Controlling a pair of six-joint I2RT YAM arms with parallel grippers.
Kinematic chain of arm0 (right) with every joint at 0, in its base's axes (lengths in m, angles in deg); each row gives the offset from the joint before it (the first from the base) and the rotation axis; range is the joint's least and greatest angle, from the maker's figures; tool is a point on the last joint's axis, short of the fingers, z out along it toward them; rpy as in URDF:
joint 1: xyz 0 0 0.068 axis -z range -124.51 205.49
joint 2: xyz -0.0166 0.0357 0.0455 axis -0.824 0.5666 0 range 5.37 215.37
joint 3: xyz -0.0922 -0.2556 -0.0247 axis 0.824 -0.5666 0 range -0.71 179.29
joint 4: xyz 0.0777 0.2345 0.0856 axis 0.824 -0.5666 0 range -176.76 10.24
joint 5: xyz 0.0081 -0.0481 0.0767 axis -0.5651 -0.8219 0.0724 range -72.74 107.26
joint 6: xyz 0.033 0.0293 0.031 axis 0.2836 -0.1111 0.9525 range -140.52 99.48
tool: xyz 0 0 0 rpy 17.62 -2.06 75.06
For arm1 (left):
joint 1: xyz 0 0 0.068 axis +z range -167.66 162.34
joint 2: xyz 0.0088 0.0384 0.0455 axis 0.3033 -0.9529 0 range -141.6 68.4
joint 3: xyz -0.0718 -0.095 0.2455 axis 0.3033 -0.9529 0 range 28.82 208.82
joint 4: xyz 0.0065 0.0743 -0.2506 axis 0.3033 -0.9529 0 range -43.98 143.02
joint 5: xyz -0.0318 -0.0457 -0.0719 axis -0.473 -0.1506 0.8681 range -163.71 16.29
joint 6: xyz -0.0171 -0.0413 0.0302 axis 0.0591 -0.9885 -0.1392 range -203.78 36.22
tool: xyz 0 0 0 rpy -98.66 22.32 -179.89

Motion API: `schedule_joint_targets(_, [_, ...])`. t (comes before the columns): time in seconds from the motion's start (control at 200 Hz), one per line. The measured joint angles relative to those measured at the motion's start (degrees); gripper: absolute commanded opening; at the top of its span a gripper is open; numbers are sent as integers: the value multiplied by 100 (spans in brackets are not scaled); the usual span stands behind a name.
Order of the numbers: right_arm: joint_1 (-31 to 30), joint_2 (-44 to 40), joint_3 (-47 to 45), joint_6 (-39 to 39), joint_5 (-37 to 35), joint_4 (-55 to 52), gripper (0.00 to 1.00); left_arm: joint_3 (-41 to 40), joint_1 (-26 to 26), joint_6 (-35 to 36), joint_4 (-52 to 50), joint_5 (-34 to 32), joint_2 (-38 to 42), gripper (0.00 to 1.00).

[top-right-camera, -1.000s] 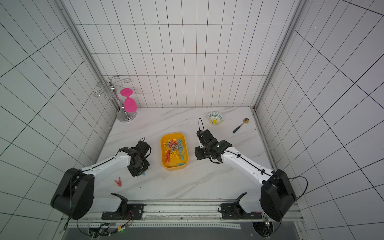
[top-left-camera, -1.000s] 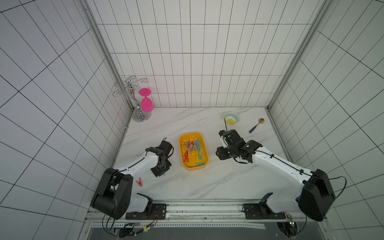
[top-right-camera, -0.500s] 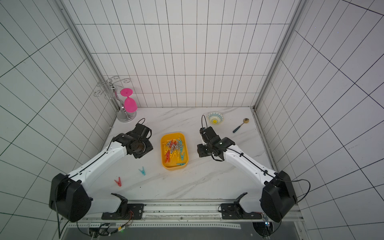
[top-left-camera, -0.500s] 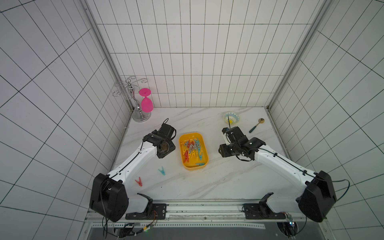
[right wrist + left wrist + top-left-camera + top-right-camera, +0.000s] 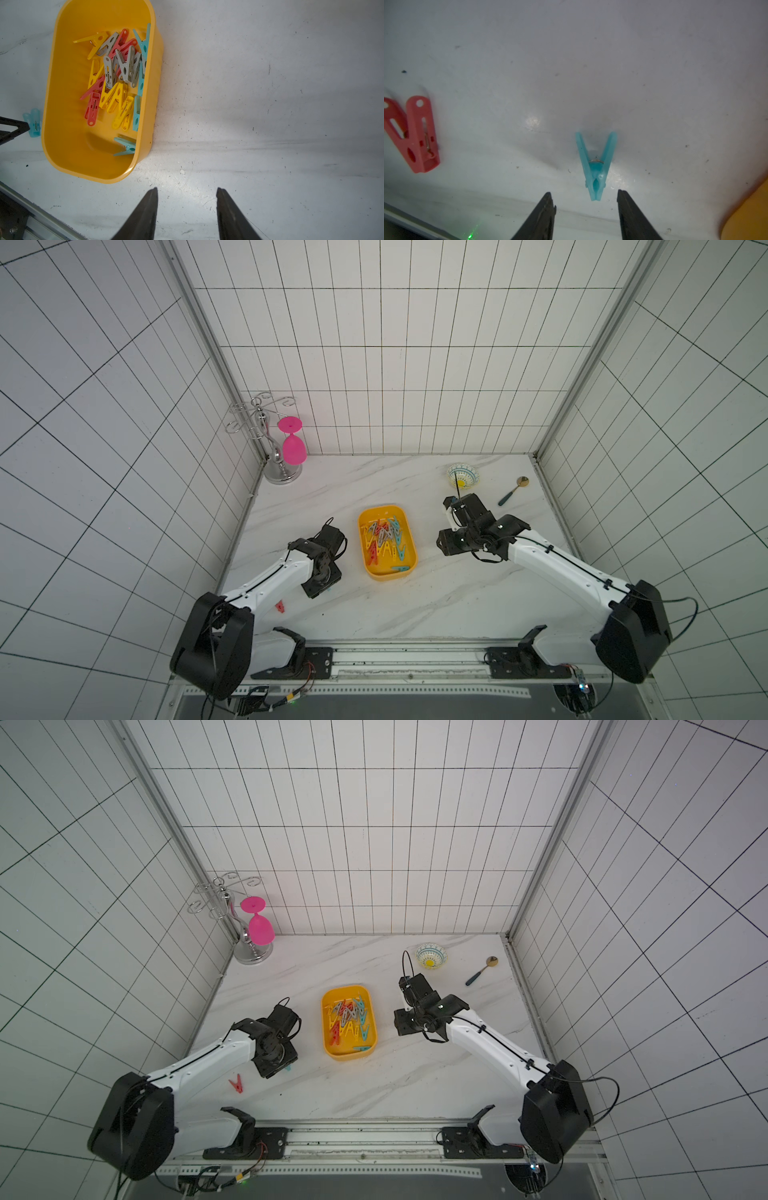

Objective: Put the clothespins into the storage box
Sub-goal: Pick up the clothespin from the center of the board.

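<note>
Between the spread tips of the left gripper (image 5: pixel 584 192): blue clothespin (image 5: pixel 595 166), not pinched. In a top view, storage box (image 5: pixel 380 571) at its two o'clock.

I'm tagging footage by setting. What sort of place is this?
Likely a robot test cell dressed as a kitchen corner: white tiled walls around a marble-look counter, two robot arms on a metal rail at its front, a bowl and spoon at the back.

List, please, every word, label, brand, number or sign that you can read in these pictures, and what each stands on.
None: no readable word, number, brand or sign shows on the storage box, the clothespins, the bowl or the spoon.
</note>
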Motion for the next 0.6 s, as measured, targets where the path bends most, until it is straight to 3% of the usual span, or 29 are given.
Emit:
schedule_joint_targets(0.175, [0, 0, 0, 2, 0, 2, 49, -50, 0, -26, 398, 4, -341, 47])
schedule_joint_targets(0.6, [0, 0, 0, 2, -2, -2, 49, -92, -9, -57, 632, -74, -531, 24])
